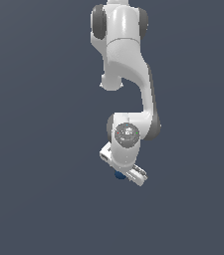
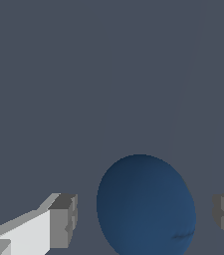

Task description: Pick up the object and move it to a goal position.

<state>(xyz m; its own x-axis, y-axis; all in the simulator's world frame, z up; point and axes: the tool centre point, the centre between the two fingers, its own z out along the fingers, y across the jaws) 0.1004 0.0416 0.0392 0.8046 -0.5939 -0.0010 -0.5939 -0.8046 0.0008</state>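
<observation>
The object is a small dark blue ball [image 2: 146, 206]. In the wrist view it lies between my two grey finger pads [image 2: 63, 220], with a clear gap on each side. The gripper [image 2: 146, 216] is open and touches nothing. In the exterior view only a sliver of the ball [image 1: 119, 175] peeks out under the white hand, and the gripper [image 1: 128, 175] is low over it, tilted, with most of the ball hidden by the hand.
The white arm [image 1: 128, 74] comes down from the top of the exterior view. Around it is a plain dark grey-blue ground [image 1: 39, 149] with no other objects in view.
</observation>
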